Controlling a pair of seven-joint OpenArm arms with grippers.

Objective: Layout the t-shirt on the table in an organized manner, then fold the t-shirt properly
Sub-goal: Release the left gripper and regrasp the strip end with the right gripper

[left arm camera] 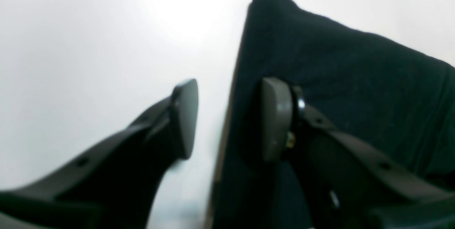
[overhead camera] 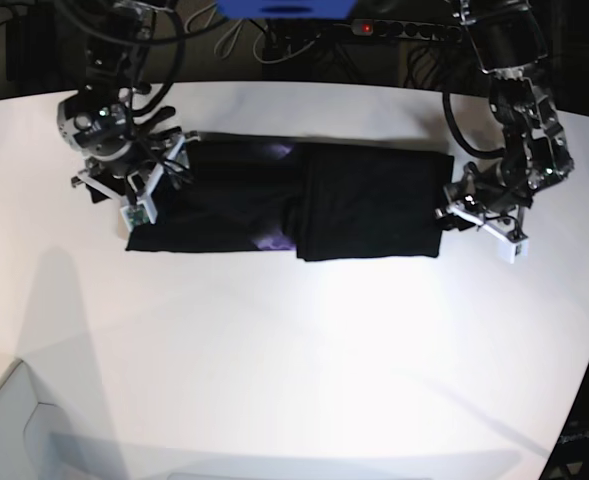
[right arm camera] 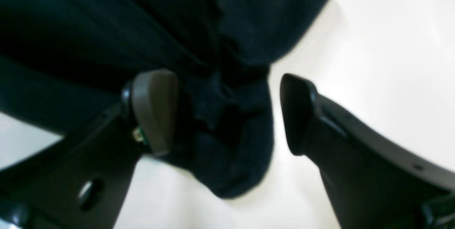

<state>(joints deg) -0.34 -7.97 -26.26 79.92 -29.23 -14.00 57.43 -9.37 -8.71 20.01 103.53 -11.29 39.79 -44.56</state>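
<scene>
The t-shirt [overhead camera: 294,205] lies as a long black band on the table [overhead camera: 304,360], stretched parallel to the far edge and closer to that edge than to the near one — well clear of both side edges. Its folded part on the base view's right overlaps the flatter part on the left, and small purple patches show near the middle of the band where the layers meet. The left gripper [left arm camera: 227,118] sits at the band's end on the base view's right; its jaws stand apart, one pad [left arm camera: 275,118] over the black cloth just inside its straight folded edge, the other pad [left arm camera: 185,117] over bare white tabletop beside that edge, with nothing pinched between them. Whether the pad over the cloth actually touches it cannot be told from the blurred wrist view. The right gripper [right arm camera: 227,111] is at the opposite end of the band, jaws wide apart — a bunched, rounded lump of black fabric lies between them, nearer the pad on the wrist view's left, while the other finger [right arm camera: 298,115] stands over white table clear of the cloth. Neither gripper is closed on the shirt.
</scene>
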